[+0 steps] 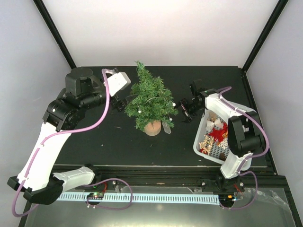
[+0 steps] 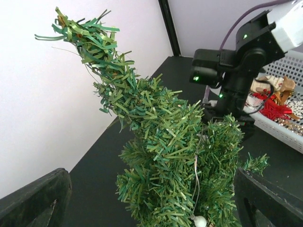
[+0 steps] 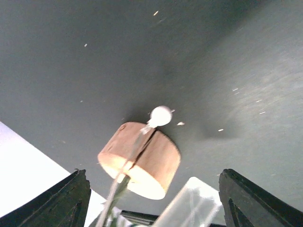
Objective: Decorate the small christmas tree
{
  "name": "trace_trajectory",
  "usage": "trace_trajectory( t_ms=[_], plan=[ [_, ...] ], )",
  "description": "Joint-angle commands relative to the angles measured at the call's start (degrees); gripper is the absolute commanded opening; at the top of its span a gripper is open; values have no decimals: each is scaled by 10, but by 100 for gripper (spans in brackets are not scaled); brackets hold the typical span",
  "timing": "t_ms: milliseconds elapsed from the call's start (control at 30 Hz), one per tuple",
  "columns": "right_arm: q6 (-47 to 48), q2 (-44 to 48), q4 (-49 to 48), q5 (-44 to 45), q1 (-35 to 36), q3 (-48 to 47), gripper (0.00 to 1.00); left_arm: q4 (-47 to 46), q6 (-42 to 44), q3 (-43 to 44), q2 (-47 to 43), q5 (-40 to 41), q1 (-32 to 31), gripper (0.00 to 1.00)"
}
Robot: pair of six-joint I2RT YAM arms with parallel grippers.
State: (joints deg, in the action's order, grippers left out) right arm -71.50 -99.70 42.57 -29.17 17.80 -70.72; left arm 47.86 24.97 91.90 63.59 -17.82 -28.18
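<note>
A matte black desk (image 1: 94,137) is being viewed from above, closed in by plain white walls and black corner posts. The small christmas tree (image 1: 150,100), a bristly green cone on a round light-wood disc base (image 1: 152,127), is standing upright at the middle of the desk, its long axis vertical.

It is being flanked by both arms. The left gripper (image 1: 121,102) is being held just beside its left branches, and the right gripper (image 1: 186,109) near its right side, pointing towards it. The left is judged the nearer.

Both grippers are spread wide, and nothing is being pinched by either. In the left wrist view the tree (image 2: 165,156) is filling the gap between the dark fingers (image 2: 33,198). In the right wrist view the disc base (image 3: 142,158) is lying ahead of the open right gripper (image 3: 154,189).

A white perforated plastic basket (image 1: 199,142) of red, gold and white ornaments is lying just to the right of the right gripper, away from the tree. Fetching an ornament is therefore judged to suit the right arm.

Much of the basket is being covered by that arm. A small white bead (image 3: 161,116) on a thin pale strand is being seen before the base; where the strand ends cannot be told. A clear object (image 1: 166,127) beside the base is cut off in the right wrist view, but is seen whole from above, like a crystal prism.
</note>
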Motion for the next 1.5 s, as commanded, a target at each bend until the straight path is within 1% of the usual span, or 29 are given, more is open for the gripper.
trace_trajectory(
  t_ms=[0, 167, 367, 733, 833, 967, 1067, 1100, 1300, 1467],
  plan=[
    [-90, -33, -16, -10, 33, -42, 75, 16, -18, 39, 13, -15, 4, 93],
    [-131, -54, -33, -6, 53, -62, 74, 21, -29, 49, 19, -25, 4, 93],
    [-141, -68, -46, -5, 65, -49, 73, 26, -28, 49, 17, -24, 4, 94],
    [-142, -86, -85, -15, 98, -6, 61, 25, -29, 43, 15, -26, 3, 94],
    [-143, -88, -100, -16, 101, 1, 49, 22, -29, 36, 10, -24, 4, 93],
    [-143, -93, -121, -26, 101, 8, 26, 22, -28, 31, 4, -21, 3, 94],
    [-142, -92, -123, -21, 100, 12, 15, 21, -27, 27, -1, -18, 4, 94],
    [-141, -92, -124, -21, 100, 13, 14, 21, -27, 27, -1, -17, 3, 94],
    [-123, -85, -114, -10, 93, 8, 15, 18, -27, 24, -3, -16, 3, 94],
    [-111, -72, -111, 0, 84, 8, 24, 16, -26, 21, -2, -17, 4, 94]
  ],
)
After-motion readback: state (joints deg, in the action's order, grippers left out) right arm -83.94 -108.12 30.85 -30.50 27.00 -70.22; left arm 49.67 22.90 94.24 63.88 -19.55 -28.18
